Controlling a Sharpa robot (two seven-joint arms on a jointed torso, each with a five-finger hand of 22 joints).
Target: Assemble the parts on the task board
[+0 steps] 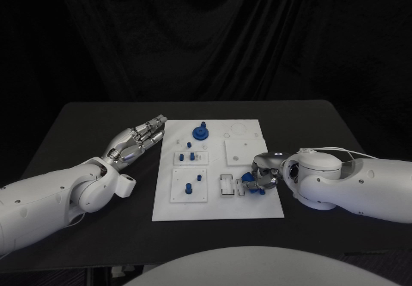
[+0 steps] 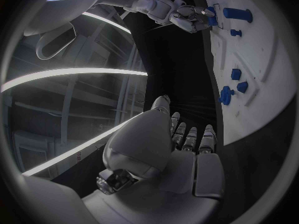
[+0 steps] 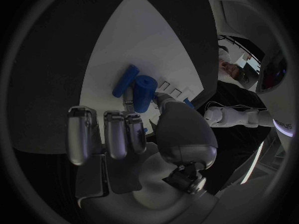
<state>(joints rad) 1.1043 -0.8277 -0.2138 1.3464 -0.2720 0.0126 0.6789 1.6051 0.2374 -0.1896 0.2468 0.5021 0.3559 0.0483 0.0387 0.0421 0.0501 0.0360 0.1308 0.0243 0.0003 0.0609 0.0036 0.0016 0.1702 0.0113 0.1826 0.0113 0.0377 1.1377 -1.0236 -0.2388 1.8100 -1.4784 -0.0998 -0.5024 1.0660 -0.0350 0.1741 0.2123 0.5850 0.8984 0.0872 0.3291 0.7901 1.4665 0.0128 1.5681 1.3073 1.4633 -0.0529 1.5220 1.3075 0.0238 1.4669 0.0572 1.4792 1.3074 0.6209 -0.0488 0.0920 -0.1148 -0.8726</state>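
Right hand (image 1: pixel 260 177) pinches a blue cylinder part (image 3: pixel 145 92) over the task board (image 1: pixel 266 205) near its right edge; left hand (image 1: pixel 137 140) rests flat, fingers loosely spread, empty, beside the board's left edge

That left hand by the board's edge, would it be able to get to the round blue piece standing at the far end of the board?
Probably yes. The left hand lies open on the table beside the task board, with the round blue part close by. Nothing stands between them, and the right hand is busy at the near end.
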